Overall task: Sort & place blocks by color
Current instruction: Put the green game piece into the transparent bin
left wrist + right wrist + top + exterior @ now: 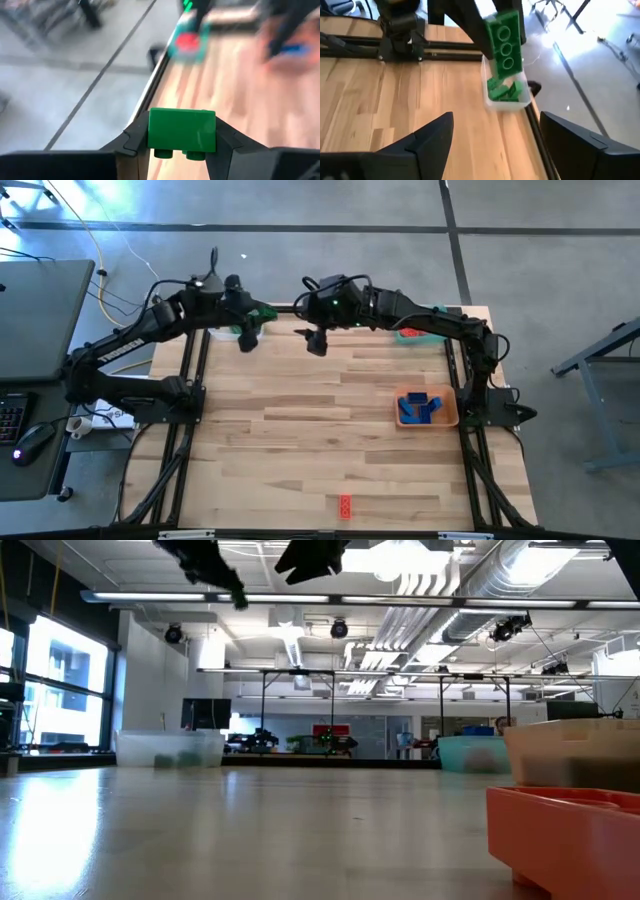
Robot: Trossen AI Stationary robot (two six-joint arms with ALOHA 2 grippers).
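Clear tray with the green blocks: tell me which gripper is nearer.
Left. The left gripper, holding a green block, hangs beside the clear tray; the right gripper is farther along the table's far edge.

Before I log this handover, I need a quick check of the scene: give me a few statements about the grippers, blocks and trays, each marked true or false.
1. The left gripper is shut on a green block. True.
2. The right gripper holds a blue block. False: its fingers are open and empty.
3. The clear tray holds green blocks. True.
4. The orange tray holds red blocks. False: it holds blue blocks.
5. A red block lies alone on the table, near the front edge. True.
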